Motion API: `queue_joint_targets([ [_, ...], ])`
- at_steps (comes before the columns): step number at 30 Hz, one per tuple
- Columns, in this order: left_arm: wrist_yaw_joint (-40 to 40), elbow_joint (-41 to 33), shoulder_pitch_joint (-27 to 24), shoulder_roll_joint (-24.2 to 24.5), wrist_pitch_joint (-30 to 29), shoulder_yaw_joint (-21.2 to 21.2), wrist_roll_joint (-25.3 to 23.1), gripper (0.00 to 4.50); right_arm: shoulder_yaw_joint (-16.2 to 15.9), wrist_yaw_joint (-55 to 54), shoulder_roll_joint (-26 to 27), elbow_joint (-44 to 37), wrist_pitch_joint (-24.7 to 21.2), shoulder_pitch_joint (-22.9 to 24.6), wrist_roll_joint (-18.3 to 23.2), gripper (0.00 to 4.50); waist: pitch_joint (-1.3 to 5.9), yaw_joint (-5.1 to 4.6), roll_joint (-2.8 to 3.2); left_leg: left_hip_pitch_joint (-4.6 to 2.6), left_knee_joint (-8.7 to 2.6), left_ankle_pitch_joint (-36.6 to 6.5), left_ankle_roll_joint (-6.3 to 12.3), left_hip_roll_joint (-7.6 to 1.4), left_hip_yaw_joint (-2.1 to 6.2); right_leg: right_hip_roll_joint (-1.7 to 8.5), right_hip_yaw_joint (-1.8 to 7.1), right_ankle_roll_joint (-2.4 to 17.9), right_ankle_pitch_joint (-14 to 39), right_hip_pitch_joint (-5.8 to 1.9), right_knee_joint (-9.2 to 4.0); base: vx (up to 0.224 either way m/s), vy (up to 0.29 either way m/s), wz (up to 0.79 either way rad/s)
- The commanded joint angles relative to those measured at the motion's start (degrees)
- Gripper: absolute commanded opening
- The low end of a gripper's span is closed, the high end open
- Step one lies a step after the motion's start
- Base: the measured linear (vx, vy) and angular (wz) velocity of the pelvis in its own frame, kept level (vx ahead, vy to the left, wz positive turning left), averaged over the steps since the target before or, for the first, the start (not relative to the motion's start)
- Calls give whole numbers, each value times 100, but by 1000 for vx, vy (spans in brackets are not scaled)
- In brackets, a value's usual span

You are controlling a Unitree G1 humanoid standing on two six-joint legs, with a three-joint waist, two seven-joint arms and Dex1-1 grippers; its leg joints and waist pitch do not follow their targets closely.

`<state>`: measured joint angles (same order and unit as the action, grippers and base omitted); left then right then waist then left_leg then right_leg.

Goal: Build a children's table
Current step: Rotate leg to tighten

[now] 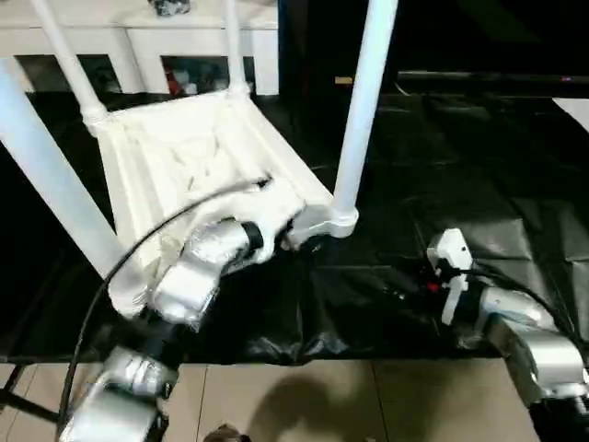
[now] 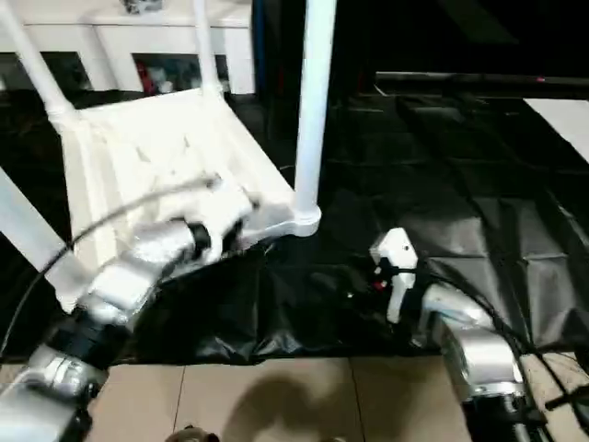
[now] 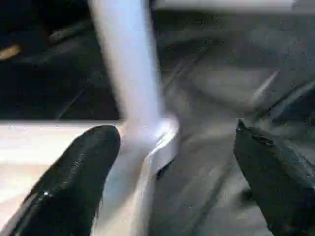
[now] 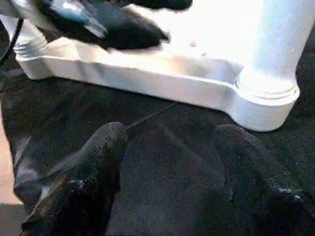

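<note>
Children's table (image 1: pixel 198 157): white plastic, lying upside down on a black sheet (image 1: pixel 442 175) that covers a work table; underside of the top faces up, raised rim around it.

Legs: four, seated in the rounded corner sockets and pointing upward. Near-right leg (image 1: pixel 361 110) stands in its socket (image 1: pixel 336 221); near-left leg (image 1: pixel 55 184) crosses the picture's left side; two far legs (image 1: pixel 74 69) (image 1: pixel 232 46) rise behind. All four are cut off by the top or left edge, so their ends are unseen.

Left gripper (image 3: pixel 172 167): at the table's near edge, beside the near-right socket. Wrist view shows its two black fingers (image 3: pixel 78 177) spread wide, one each side of the leg base, gripping nothing. From the head views the fingers are hidden behind the silver wrist and blurred.

Right gripper (image 4: pixel 167 167): low over the black sheet, just short of the same corner socket, apart from it. Fingers (image 4: pixel 93 172) stand parted, nothing between them. The left gripper's dark fingers appear blurred at the table rim in this wrist view.

Background: white cabinet (image 1: pixel 138 41) behind the table, partly cut off. Tan floor tiles (image 1: pixel 350 396) at the sheet's near edge.
</note>
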<state>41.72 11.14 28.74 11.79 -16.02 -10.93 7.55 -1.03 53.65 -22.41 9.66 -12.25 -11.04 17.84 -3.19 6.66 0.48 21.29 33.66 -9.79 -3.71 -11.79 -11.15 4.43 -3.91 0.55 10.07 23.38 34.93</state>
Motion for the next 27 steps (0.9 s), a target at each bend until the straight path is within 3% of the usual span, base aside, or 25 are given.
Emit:
queue_joint_targets([
  [1, 237, -423, -131, 73, -271, 212, 402, 444, 55, -156, 12, -105, -1, 40, -5, 319, 397, 20, 5, -41, -361, -1308, 214, -156, 102, 355, 227, 1212, 1188, -292, -433, 0, 0, 0],
  [3, 379, -658, -258, 164, -415, 275, 581, 444, 81, -213, 52, -125, -23, 57, 6, 319, 368, 5, 30, -59, -378, -1538, 178, -137, 102, 343, 223, 1110, 1521, -283, -468, 0, 0, 0],
  [4, 493, -822, -351, 250, -539, 309, 708, 444, 85, -222, 69, -157, -38, 78, 20, 319, 338, 0, 84, -60, -394, -1661, 158, -129, 108, 337, 221, 1018, 1779, -263, -509, 0, 0, 0],
  [5, 836, -1320, -639, 521, -902, 418, 1109, 444, 89, -248, 112, -262, -81, 150, 56, 319, 347, -8, 60, -72, -400, -1699, 124, -141, 111, 350, 225, 998, 1827, -273, -510, 0, 0, 0],
  [6, 1095, -1633, -833, 720, -1120, 490, 1410, 444, 86, -252, 129, -316, -99, 198, 77, 319, 325, -34, 75, -31, -437, -1725, 101, -145, 131, 352, 228, 976, 1904, -287, -495, 0, 0, 0],
  [7, 1131, -1672, -859, 753, -1158, 499, 1451, 444, 85, -251, 130, -322, -100, 206, 79, 319, 329, -34, 81, -51, -433, -1769, 85, -148, 128, 350, 232, 961, 1949, -271, -495, 0, 0, 0],
  [8, 1473, -2042, -1118, 1087, -1496, 594, 1832, 444, 67, -256, 142, -379, -106, 279, 95, 319, 319, -61, 117, -84, -427, -1863, 63, -139, 117, 314, 236, 975, 1967, -231, -497, 0, 0, 0],
  [9, 1665, -2192, -1259, 1289, -1643, 650, 2004, 444, 55, -260, 146, -408, -114, 317, 103, 319, 302, -71, 135, -60, -447, -1878, 63, -132, 124, 309, 236, 990, 1986, -242, -494, 0, 0, 0],
  [11, 1840, -2290, -1375, 1481, -1780, 695, 2133, 444, 46, -259, 147, -427, -120, 344, 110, 319, 281, -91, 132, -93, -442, -2004, 54, -118, 114, 287, 234, 943, 2174, -214, -521, 0, 0, 0],
  [12, 2005, -2361, -1500, 1679, -1864, 754, 2215, 444, 34, -268, 147, -453, -125, 373, 118, 319, 260, -85, 172, -113, -451, -2071, 41, -128, 112, 293, 245, 917, 2296, -186, -549, 0, 0, 0],
  [14, 2344, -2367, -1748, 2096, -1933, 901, 2259, 444, 11, -285, 146, -502, -140, 423, 134, 319, 234, -85, 185, -112, -465, -2179, 7, -123, 124, 300, 245, 863, 2472, -183, -559, 0, 0, 0],
  [15, 2469, -2357, -1843, 2257, -1930, 963, 2248, 444, 0, -288, 143, -517, -148, 438, 141, 319, 216, -115, 189, -96, -492, -2282, -25, -115, 137, 290, 249, 730, 2636, -195, -569, 0, 0, 0],
  [16, 2469, -2357, -1843, 2257, -1930, 963, 2248, 444, 0, -288, 143, -517, -148, 438, 141, 319, 225, -120, 204, -129, -488, -2306, -44, -117, 140, 299, 253, 690, 2701, -176, -582, 0, 0, 0],
  [21, 2897, -2414, -2314, 3070, -2152, 1301, 2405, 444, -14, -294, 152, -568, -187, 495, 119, 319, 206, -150, 241, -129, -507, -2368, -70, -117, 151, 305, 263, 734, 2657, -160, -565, 0, 0, 0],
  [24, 2999, -2416, -2464, 3318, -2239, 1439, 2474, 444, -20, -296, 151, -587, -200, 512, 117, 319, 195, -160, 272, -139, -509, -2344, -63, -122, 141, 300, 270, 826, 2512, -149, -563, 0, 0, 0],
  [27, 3203, -2295, -2722, 3688, -2257, 1710, 2505, 444, -26, -300, 145, -605, -214, 529, 119, 319, 185, -163, 269, -132, -517, -2376, -56, -114, 135, 297, 271, 827, 2530, -159, -556, 0, 0, 0],
])
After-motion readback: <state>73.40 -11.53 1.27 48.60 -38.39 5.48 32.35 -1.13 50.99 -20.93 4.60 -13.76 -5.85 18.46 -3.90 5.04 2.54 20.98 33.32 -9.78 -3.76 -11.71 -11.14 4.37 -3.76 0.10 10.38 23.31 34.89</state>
